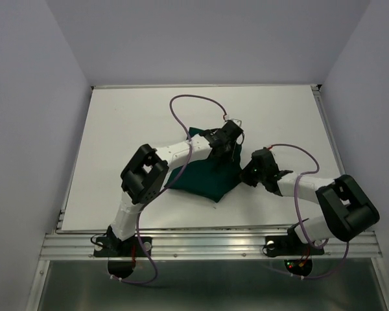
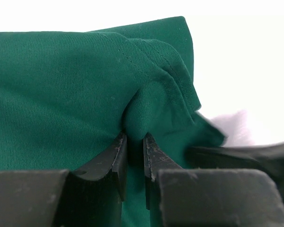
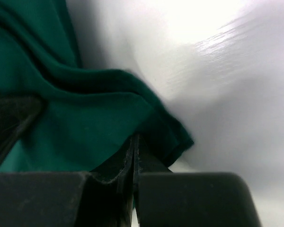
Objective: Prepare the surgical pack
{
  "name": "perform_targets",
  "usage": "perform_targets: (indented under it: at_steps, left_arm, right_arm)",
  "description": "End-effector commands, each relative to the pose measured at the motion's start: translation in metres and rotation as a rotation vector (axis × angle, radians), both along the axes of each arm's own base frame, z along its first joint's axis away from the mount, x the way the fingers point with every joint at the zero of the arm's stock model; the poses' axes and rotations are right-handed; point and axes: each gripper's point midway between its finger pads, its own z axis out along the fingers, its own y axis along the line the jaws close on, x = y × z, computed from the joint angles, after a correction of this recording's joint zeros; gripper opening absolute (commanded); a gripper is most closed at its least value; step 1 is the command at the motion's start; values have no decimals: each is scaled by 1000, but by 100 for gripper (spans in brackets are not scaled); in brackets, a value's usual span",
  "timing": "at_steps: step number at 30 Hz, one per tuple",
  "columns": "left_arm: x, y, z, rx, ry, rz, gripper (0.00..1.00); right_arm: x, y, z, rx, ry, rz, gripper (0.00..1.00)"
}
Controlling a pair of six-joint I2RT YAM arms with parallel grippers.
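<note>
Green drape (image 1: 200, 176) on the tabletop (image 1: 123, 123), pinched by both arms.
The left gripper (image 2: 135, 142) clamps a raised fold; the right gripper (image 3: 134, 142), clenched tight, nips the drape's right edge.

R gripper (image 3: 134, 146) jaws tight on green drape (image 3: 85, 118) edge, white table (image 3: 227, 94) behind.

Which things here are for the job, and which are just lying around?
For the job:
- cloth, bunched up in the middle
- left gripper, pinching a fold of the cloth
- right gripper, shut on the cloth's edge

Just there:
- table, under the cloth
- cables, looping off the arms
</note>
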Motion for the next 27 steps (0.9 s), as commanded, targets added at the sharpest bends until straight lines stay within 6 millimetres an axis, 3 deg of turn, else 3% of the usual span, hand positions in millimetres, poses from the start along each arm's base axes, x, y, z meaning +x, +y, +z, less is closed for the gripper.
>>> perform_targets:
  at_steps: [1, 9, 18, 27]
  left_arm:
    - [11, 4, 59, -118, -69, 15, 0]
    - [24, 18, 74, -162, -60, 28, 0]
    - [40, 33, 105, -214, -97, 64, 0]
    - [48, 47, 121, -262, -85, 47, 0]
  right_arm:
    - [18, 32, 8, 109, -48, 67, 1]
    - [34, 73, 8, 148, -57, 163, 3]
    - [54, 132, 35, 326, -159, 299, 5]
    - [54, 117, 35, 263, -184, 252, 9]
